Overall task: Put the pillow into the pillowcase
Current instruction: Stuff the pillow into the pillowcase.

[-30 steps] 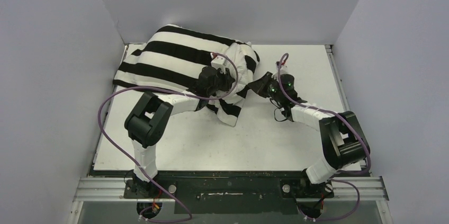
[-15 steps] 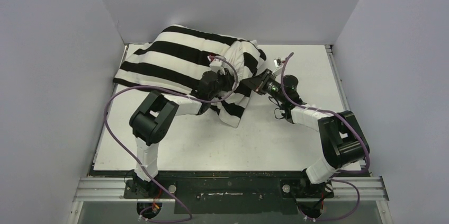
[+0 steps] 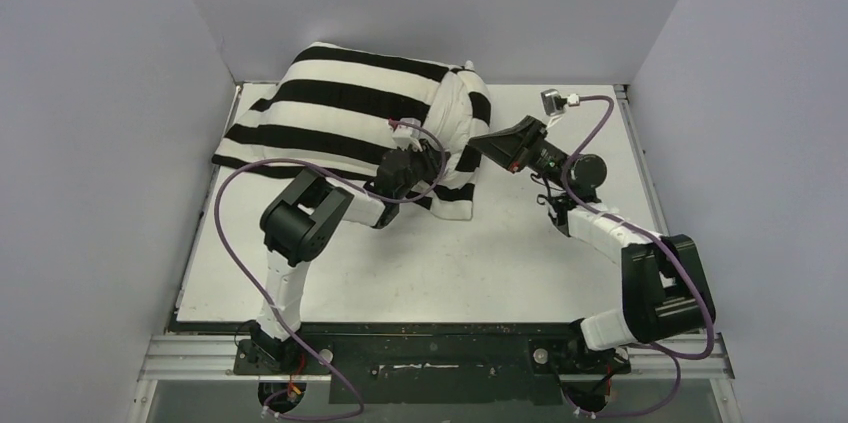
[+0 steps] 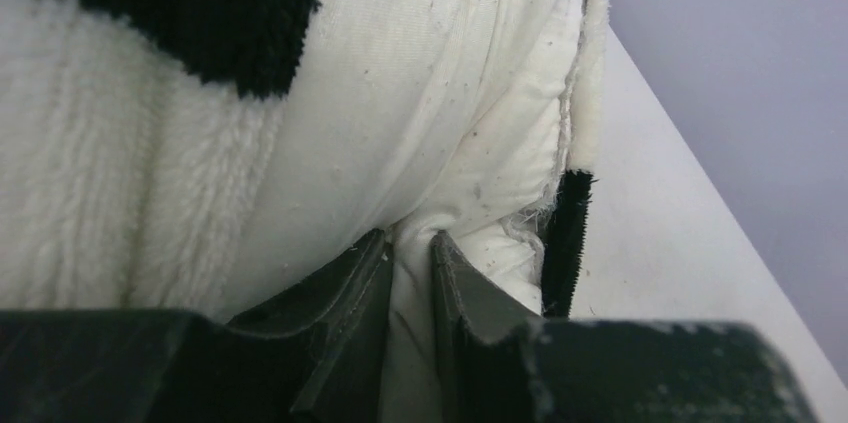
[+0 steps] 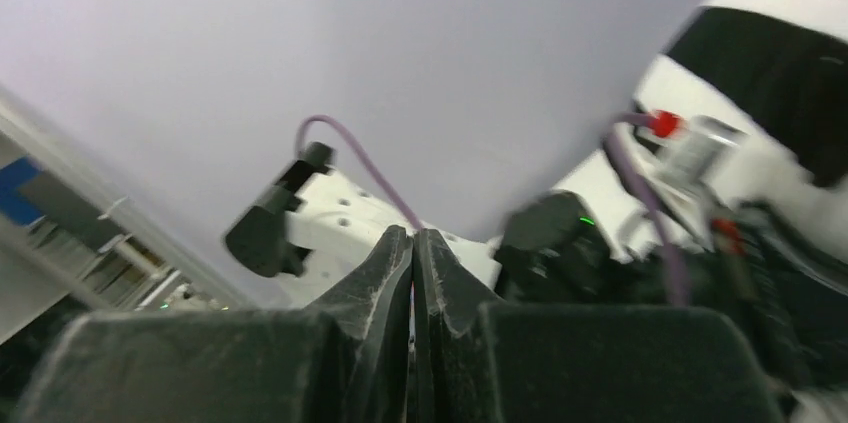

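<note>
1. Pillowcase: in the top view the striped pillowcase (image 3: 340, 108) lies on the white table (image 3: 500, 263) at about 10 o'clock, up against the back and left walls. Its mouth faces 3 o'clock.

2. Pillow: the pillow (image 3: 456, 111) fills the pillowcase and rounds it out. We see only its off-white end, at the mouth.

3. Left gripper: the left gripper (image 4: 410, 243) sits at the 5 o'clock corner of the mouth. Its jaws are nearly closed and pinch a narrow fold of smooth off-white cloth. The fold rises between the two dark fingers (image 4: 350, 283), just beside the stitched hem of the pillowcase. Fleecy black and white pile lies at 9 o'clock of the fold, and a black-and-white edge at 3 o'clock.

4. Right gripper: the right gripper (image 3: 476, 142) sits at 3 o'clock of the mouth and points toward 9 o'clock, raised well above the pillow end. It does not touch the cloth. In the right wrist view its fingers (image 5: 385, 273) are pressed together and hold nothing
</note>
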Available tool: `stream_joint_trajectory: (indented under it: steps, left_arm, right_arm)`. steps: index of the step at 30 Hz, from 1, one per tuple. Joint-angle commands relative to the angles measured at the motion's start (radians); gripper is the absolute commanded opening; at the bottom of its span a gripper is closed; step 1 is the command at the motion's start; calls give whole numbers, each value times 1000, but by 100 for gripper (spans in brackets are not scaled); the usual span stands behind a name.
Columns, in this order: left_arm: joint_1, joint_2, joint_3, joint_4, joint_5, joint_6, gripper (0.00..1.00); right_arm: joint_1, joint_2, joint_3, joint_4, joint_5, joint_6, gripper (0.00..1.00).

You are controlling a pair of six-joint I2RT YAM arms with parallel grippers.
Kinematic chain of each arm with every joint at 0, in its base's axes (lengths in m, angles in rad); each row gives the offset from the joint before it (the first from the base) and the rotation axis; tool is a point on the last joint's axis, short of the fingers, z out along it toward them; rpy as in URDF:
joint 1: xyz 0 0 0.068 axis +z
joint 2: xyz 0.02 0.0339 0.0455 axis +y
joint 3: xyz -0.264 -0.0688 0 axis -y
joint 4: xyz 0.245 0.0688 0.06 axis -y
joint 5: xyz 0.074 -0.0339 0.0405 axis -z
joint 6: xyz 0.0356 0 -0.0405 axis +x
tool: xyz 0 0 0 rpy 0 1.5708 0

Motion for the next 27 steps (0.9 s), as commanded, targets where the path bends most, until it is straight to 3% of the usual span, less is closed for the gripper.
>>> stream_joint_trajectory:
  steps: [1, 4, 6, 11, 18, 27]
  left_arm:
    - [32, -38, -120, -145, 42, -56, 23]
    - [37, -95, -155, -127, 58, -62, 25]
    - [39, -119, -151, -143, 59, -53, 27]
    - [40, -125, -122, -141, 88, -60, 27]
    - [39, -105, -104, -130, 105, -80, 27]
    - [40, -90, -110, -105, 110, -95, 27]
  right_arm:
    - [-60, -77, -47, -396, 67, -314, 0]
    - [-24, -139, 102, -1056, 351, -632, 13]
    - [23, -146, 179, -1269, 519, -723, 19]
    - [116, -94, 256, -1429, 736, -779, 32]
    - [216, 19, 370, -1556, 965, -750, 37]
    - [284, 186, 496, -1577, 1029, -687, 43]
